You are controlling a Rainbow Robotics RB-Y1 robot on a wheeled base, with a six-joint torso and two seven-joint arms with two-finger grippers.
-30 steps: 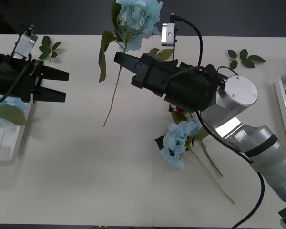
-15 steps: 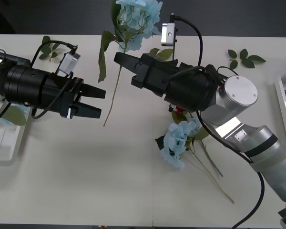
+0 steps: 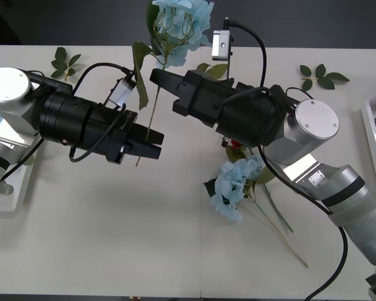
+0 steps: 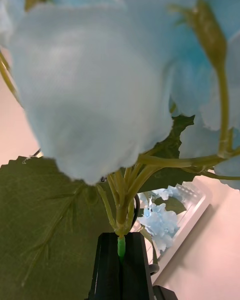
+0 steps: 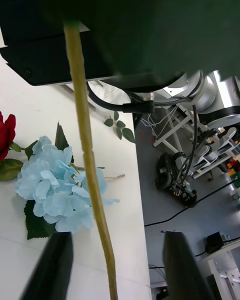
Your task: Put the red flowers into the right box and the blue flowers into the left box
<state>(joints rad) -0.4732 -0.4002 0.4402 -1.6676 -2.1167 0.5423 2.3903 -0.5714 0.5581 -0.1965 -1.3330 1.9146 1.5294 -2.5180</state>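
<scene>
Reaching in from the left box (image 3: 6,197), the left gripper (image 3: 151,143) now has its spread fingers either side of the lower stem of the blue flower (image 3: 178,22), which hangs upright, pinched just under its head by the right gripper (image 3: 156,78).

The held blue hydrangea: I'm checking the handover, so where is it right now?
In the front view the blue hydrangea hangs above the table's far middle, its stem top pinched in the right gripper, its lower stem between the open left gripper fingers.
</scene>
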